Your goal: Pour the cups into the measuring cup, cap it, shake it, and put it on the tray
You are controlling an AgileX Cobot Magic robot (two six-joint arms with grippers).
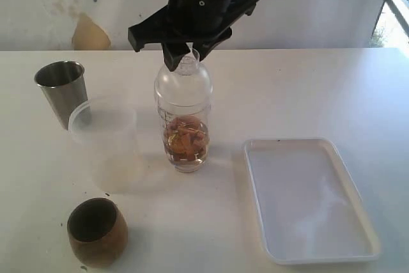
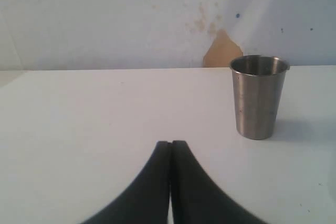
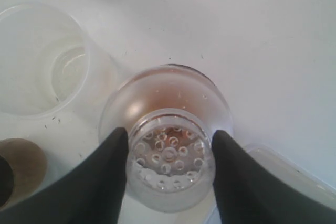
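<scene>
Gripping the cap [image 1: 184, 82] by its ribbed spout, the right claw [image 3: 169, 155] pinches it from above. The cap sits on the measuring cup [image 1: 186, 145], which is upright on the counter [image 1: 287, 87] with brownish contents, between the frosted plastic cup [image 1: 105, 137] and the white tray [image 1: 307, 202]. The left claw [image 2: 170, 148] is pressed closed, empty, near the steel tumbler [image 2: 258, 98].

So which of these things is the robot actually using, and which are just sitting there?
Part of the job: measuring cup, cap on it, steel tumbler, frosted cup, wooden cup, white tray, right gripper shut on the cap's knob.

Just there: table, brown patch on the wall, left gripper shut on nothing.
</scene>
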